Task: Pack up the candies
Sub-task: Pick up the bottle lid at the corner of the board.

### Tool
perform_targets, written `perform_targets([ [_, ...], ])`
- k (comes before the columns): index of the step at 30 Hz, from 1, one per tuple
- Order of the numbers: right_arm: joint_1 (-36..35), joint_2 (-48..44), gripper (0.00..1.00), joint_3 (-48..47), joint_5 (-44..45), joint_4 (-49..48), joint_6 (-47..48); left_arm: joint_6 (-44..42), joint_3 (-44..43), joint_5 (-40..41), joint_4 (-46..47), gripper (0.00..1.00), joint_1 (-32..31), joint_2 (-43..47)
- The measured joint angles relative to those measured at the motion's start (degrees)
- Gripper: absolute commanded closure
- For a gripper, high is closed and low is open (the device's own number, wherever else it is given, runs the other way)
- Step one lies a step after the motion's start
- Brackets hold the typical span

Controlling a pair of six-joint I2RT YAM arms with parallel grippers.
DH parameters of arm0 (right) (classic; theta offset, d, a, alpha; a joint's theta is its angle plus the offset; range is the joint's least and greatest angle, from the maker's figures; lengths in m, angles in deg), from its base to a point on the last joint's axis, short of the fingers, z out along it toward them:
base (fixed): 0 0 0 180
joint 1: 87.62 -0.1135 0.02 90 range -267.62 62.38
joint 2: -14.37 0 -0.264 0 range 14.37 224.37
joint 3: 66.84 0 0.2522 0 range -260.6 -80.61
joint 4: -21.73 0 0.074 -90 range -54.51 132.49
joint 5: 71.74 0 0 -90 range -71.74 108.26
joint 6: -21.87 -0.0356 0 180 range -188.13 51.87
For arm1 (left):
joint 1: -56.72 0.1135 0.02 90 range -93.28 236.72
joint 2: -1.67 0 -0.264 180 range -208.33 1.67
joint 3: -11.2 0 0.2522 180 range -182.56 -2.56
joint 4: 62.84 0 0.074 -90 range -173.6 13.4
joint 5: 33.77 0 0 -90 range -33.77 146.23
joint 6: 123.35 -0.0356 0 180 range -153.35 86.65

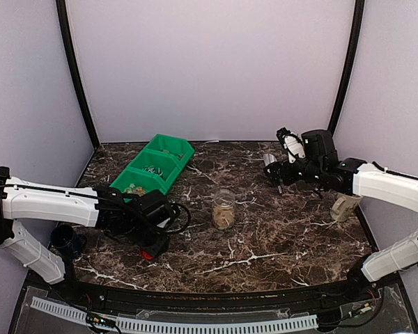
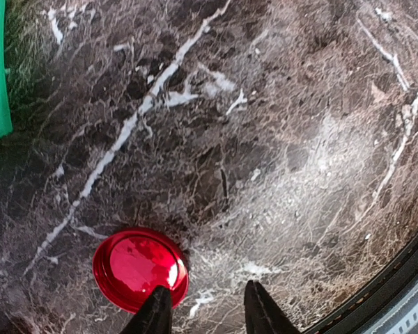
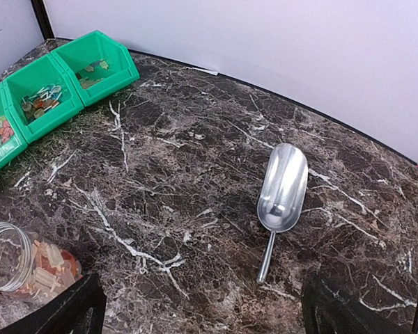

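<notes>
The left gripper [image 2: 207, 313] hangs at the red lid [image 2: 136, 268], jaws half apart and empty, probably to lift it. The candies [image 3: 49, 268] sit in the mid-table jar [image 3: 3, 245]; the right gripper [image 3: 202, 313], wide open, hovers empty near the scoop [image 3: 282, 188].

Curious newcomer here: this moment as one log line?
left fingers: apart, by red lid | right fingers: open, off scoop | jar: lidless, candies inside

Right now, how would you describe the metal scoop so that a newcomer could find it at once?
Look at the dark marble table, at the side far from the green bins. The metal scoop lies alone there on bare stone. It is the only shiny silver thing, with a rounded bowl and a thin handle.
</notes>
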Motion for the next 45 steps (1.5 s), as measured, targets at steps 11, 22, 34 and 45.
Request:
perform_targets([
  [11, 0.0, 0.0, 0.02, 0.0, -0.07, -0.02, 0.0, 4.26, 1.75, 0.94, -1.49, 0.74, -1.07, -5.07],
  [22, 0.0, 0.0, 0.02, 0.0, -0.5, -0.02, -0.02, 4.55, 2.08, 1.05, -0.94, 0.87, -1.29, -8.39],
  [34, -0.02, 0.0, 0.02, 0.0, -1.16, -0.02, 0.0, 4.33, 2.1, 1.03, 0.31, 1.0, -1.29, -9.97],
  [45, -1.01, -4.5, 0.02, 3.78, -7.28, -3.91, 3.89, -1.95, 0.81, -7.54, 5.95, 1.0, -1.29, -6.12],
])
